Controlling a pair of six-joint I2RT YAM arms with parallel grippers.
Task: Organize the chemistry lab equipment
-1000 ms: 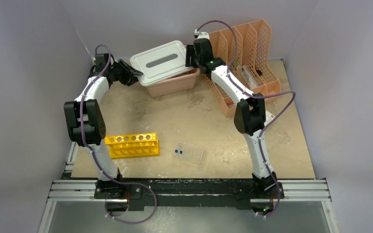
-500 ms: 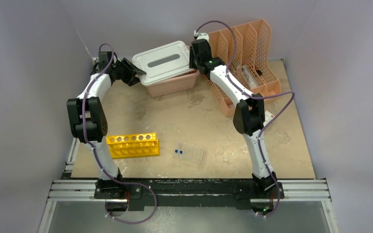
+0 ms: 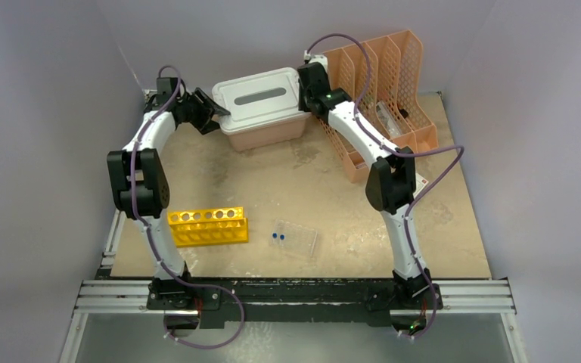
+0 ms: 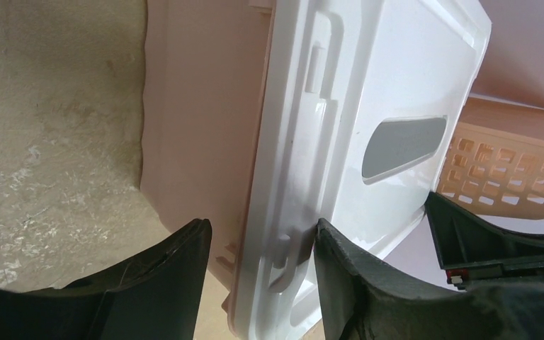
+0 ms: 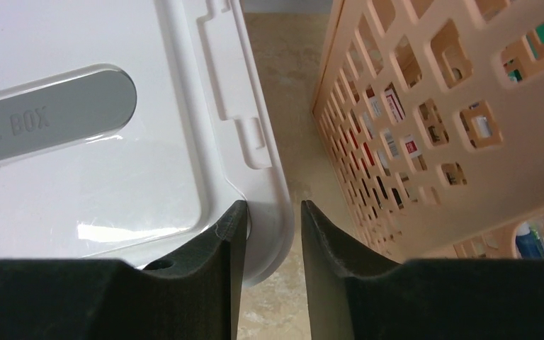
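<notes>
A yellow test-tube rack (image 3: 206,226) lies on the table at the near left. To its right is a clear plastic tray (image 3: 299,240) with two blue-capped vials (image 3: 276,236) at its left edge. Far from both, my left gripper (image 3: 215,113) (image 4: 261,223) stands open astride the left edge of the white lid (image 3: 261,98) (image 4: 368,85); only its right finger touches the lid top. My right gripper (image 3: 302,83) (image 5: 273,203) straddles the lid's (image 5: 78,184) right corner rim. Its left finger rests on the lid, and a thin gap shows at the other finger.
The lid lies flat on a pink tub (image 3: 268,130) (image 4: 198,106) at the back middle. A peach slotted file holder (image 3: 386,83) (image 5: 432,142) stands close to the tub's right side, with a narrow strip of table between them.
The lid was askew and now lies flat on the tub. My left jaws have widened around its edge. My right jaws have narrowed onto the right rim.
</notes>
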